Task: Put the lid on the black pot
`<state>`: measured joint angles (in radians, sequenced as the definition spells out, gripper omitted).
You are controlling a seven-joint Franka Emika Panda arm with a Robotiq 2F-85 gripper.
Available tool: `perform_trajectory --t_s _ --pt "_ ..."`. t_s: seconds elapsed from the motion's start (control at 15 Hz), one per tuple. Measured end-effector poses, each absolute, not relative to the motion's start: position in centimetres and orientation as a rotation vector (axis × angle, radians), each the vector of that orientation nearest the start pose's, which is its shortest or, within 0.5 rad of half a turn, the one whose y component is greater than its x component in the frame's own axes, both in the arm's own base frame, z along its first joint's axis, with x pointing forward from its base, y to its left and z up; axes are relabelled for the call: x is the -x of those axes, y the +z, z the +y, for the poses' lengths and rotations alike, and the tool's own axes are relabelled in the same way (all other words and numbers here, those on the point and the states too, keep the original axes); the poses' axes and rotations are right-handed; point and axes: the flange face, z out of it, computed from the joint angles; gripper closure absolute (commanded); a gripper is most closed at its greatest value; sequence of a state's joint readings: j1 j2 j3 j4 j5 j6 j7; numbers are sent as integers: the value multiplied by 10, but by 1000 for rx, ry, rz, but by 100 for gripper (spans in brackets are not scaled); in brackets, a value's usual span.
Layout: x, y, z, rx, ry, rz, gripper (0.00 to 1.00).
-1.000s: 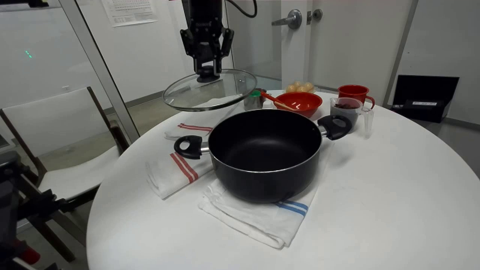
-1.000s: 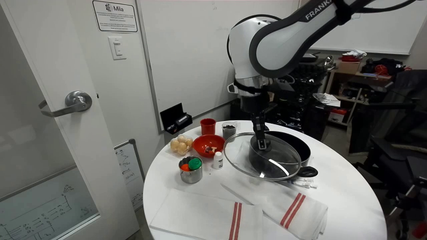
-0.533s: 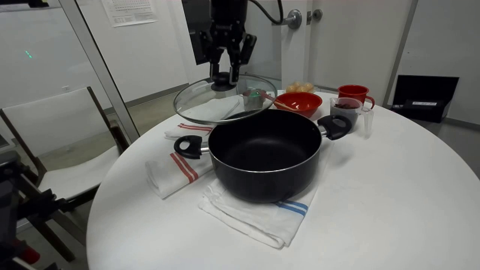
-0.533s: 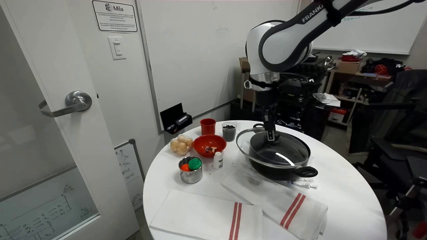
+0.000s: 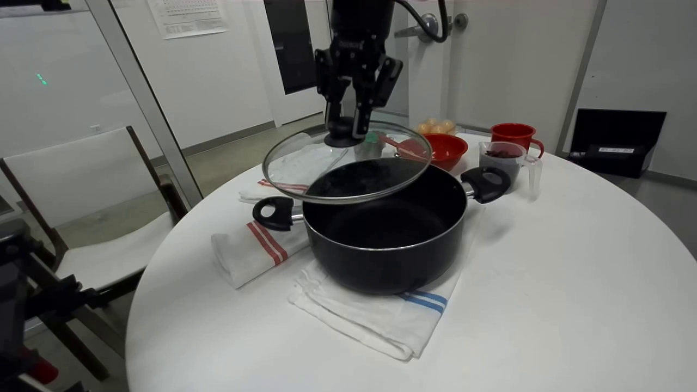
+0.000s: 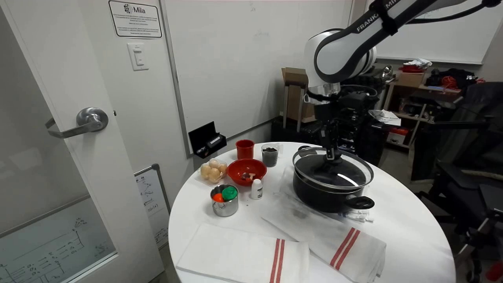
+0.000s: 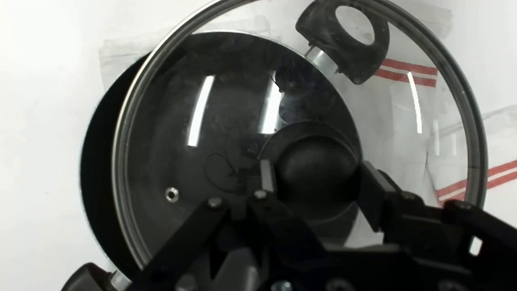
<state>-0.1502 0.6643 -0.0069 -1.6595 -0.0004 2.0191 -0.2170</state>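
Closest in the wrist view, the jaws pinch the knob (image 7: 317,167) of the glass lid (image 7: 238,137) from both sides, parted by no more than the knob's width. The lid hangs over most of the pot (image 5: 389,267), apart from it by the look of things. It sits off toward the pot's 3 o'clock there, leaving a dark crescent uncovered at 9 o'clock; whether it is quite level cannot be told.

The step looks to be centring, then lowering. It calls for a small shift toward 9 o'clock in that view and a slow, straight drop, with the jaws loosened only once the lid sits all the way round. A sideways knock could slide the pot, since a folded towel (image 5: 375,326) lies between it and the desk (image 5: 555,283).

Farther off, in an exterior view, other containers stand around a red bowl (image 6: 237,169). At its 7 o'clock a steel cup (image 6: 225,209) holds a green lump (image 6: 230,193) and an orange lump (image 6: 219,197). At 5 o'clock is a white bottle (image 6: 256,190), contents hidden. The bowl itself has pieces (image 6: 247,177) in it, too small to name. Pale balls (image 6: 214,172) sit in a clear tray (image 6: 205,180) at 9 o'clock, dark bits (image 6: 270,149) in a measuring cup (image 6: 270,160) at 2 o'clock, and at 12 o'clock a red mug (image 6: 245,150) hides its contents.
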Motion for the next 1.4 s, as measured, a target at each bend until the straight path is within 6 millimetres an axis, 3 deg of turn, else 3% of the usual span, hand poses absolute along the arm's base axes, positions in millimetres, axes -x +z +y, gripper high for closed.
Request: perform_trajectory --t_s 0.87,1.4 --pt "-648 165 -148 3026 525 215 74" --pt "-655 152 -157 3017 522 272 74"
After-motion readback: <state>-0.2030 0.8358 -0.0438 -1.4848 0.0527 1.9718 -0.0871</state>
